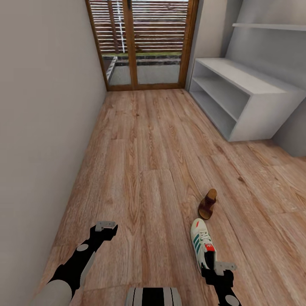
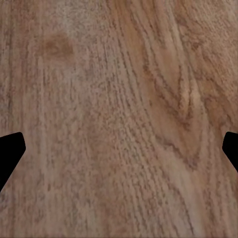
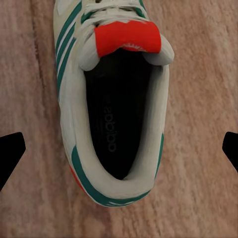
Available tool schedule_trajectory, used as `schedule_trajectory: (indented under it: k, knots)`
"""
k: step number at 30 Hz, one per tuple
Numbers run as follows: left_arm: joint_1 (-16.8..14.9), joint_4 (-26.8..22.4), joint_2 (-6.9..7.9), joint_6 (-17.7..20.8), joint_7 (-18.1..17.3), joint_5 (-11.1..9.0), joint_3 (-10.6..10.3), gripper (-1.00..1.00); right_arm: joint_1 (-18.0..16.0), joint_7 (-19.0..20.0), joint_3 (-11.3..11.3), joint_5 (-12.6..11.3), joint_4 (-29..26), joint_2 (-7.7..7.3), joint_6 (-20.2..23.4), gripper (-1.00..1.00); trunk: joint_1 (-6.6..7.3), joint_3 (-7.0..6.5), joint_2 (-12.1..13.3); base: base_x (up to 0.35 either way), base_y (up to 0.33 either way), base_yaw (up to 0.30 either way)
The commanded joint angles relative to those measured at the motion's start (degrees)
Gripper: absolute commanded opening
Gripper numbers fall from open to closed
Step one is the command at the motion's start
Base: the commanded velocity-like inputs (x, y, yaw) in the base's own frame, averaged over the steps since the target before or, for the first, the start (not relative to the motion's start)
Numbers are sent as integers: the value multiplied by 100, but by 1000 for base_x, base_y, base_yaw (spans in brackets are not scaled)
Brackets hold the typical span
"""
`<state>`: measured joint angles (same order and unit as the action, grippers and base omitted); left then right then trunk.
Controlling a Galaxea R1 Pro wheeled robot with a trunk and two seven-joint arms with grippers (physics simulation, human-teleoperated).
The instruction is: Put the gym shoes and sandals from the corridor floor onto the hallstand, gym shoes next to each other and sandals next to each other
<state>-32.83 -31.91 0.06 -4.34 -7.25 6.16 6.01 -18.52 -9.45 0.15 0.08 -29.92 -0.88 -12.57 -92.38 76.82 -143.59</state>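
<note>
One gym shoe [image 1: 202, 245] (heel in view)

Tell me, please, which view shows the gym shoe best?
The right wrist view: the shoe is seen close from above, with its opening, red tongue tab and green stripes plain. The head view shows it small on the floor by the right tool. The left wrist view faces floor planks.

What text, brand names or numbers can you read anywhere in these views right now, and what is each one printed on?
"adidas": pale lettering on the dark insole inside the gym shoe, seen in the right wrist view; it runs along the shoe's length.
A small white mark on the shoe's red tongue tab: too blurred to read.
Sandal, hallstand, corridor floor: no lettering to be seen.
</note>
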Motion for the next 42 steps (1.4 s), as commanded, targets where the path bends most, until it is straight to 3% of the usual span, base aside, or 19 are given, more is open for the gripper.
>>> schedule_trajectory:
  k: [1, 22, 42]
  knots:
    - [-3, 3, -6, -23, -45, 60, 45, 100, -2, -13, 2, 1, 4, 0, -17, 100, 1, 3, -1, 4, 2, 0]
    - [13, -55, -3, -31, -48, 61, 41, 100, -2, -13, 2, 1, 4, 0, -17, 100, 1, 10, -1, 1, 0, 0]
    - [10, -61, 2, -30, -48, 60, 41, 100, -2, -13, 2, 1, 4, 0, -17, 100, -51, 605, -28, 0, 0, 0]
